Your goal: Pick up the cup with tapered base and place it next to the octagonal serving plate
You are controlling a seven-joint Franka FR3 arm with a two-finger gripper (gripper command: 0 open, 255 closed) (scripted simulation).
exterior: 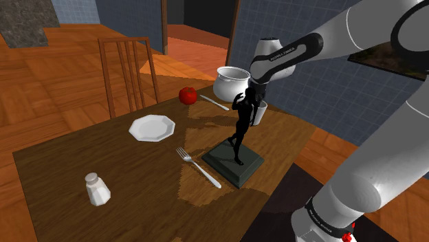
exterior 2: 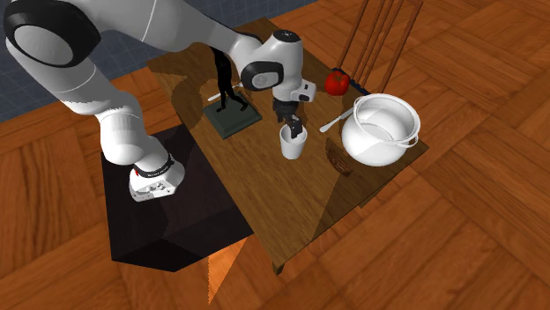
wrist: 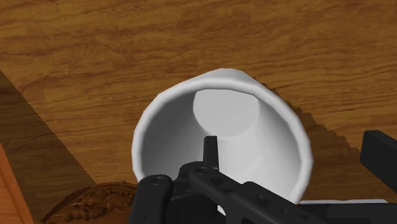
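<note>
- Wood-floored room with blue tiled walls; a brown wooden table [exterior: 82, 158] carries everything.
- White cup [exterior 2: 291, 145] stands upright near the table edge on the robot's side, between the white pot [exterior 2: 379, 132] and the black statue [exterior: 240, 130].
- Pincer [exterior 2: 292, 123] hangs straight above the cup and points down into its mouth.
- Pincer is open. One finger [wrist: 210, 147] is inside the cup and the other finger [wrist: 380, 156] is outside, so the cup wall sits between them. Neither looks to be pressing on the wall, so the cup is not gripped yet.
- Key relation: the cup's axis is vertical and the wall is already straddled. Judgement: closing on the rim is the next move, with no sideways shift needed.
- Octagonal plate [exterior: 152, 128] lies well apart from the cup, toward the shoulder view's left.
- The statue stands to the robot's side of the straight path from cup to plate, so the carry likely needs only to keep clear of it.
</note>
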